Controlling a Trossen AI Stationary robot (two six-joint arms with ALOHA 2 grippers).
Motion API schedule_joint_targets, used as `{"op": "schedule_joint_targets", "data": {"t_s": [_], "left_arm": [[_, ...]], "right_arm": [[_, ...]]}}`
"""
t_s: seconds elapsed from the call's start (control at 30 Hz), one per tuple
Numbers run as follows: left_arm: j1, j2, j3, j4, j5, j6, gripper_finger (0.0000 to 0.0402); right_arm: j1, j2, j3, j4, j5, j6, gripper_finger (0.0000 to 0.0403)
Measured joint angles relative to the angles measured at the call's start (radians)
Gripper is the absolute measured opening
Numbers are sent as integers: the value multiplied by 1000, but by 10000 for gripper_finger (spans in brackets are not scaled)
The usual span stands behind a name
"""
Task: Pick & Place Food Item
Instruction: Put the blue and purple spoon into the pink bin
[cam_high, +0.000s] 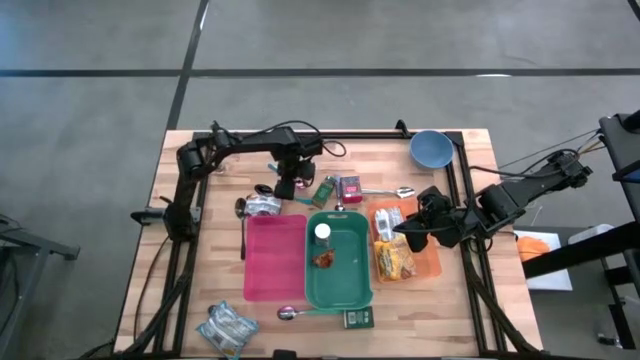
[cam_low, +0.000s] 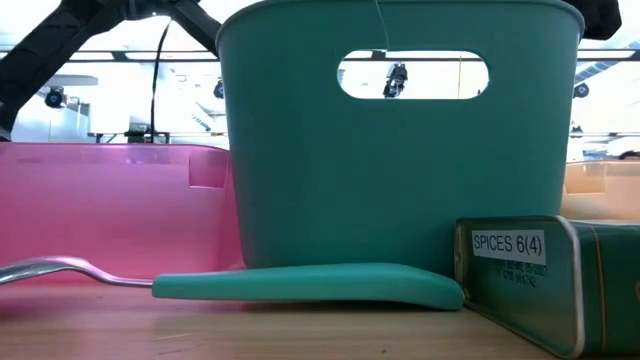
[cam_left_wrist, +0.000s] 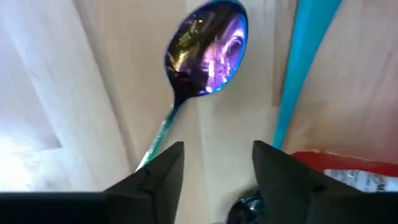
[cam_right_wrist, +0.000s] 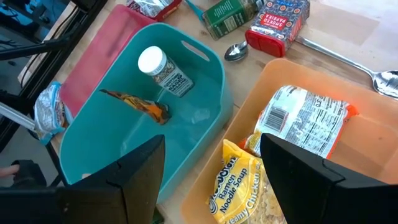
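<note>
The step in hand looks like the pick: the left gripper (cam_high: 287, 186) is low over the wooden table (cam_high: 180, 300) at about eleven o'clock from the teal plastic bin (cam_high: 352, 285), among the loose items at the back. Its wrist view shows its two dark fingers (cam_left_wrist: 158, 177) parted with nothing between them, and past them an iridescent metal spoon (cam_left_wrist: 205, 56) lying on the wood beside a bit of red packaging (cam_left_wrist: 348, 177) — so nothing is held yet. Which food item it is after I cannot tell; the nearest candidates are the green spice tin (cam_high: 325, 190) and the red paprika box (cam_high: 351, 188) at about three o'clock from it. The teal bin already holds a white-capped spice bottle (cam_right_wrist: 163, 71) and a small orange-brown packet (cam_right_wrist: 140, 106). The right gripper (cam_high: 432, 222) waits over the orange plastic tray (cam_high: 430, 265), jaws well apart and empty, above a yellow ramen noodle packet (cam_right_wrist: 245, 190) and a white-and-orange noodle packet (cam_right_wrist: 305, 121). The next move calls for the left gripper to line its open fingers across the item it is after, close, then lift clear.
</note>
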Motion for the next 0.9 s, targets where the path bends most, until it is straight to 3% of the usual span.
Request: {"op": "schedule_joint_targets", "data": {"t_s": [0.2,0.63,0.77,0.9], "left_arm": [[2,0,-2,71,-20,21,233],[23,0,-69,131,25,54,233],[23,-3,-92,156,18,50,212],[19,-6,-111,173,-3,41,160]], "right_arm": [[2,0,0,1,0,5,258],[2,0,0,5,1,14,258],[2,0,0,5,1,15,258],[2,0,0,5,1,15,258]]}}
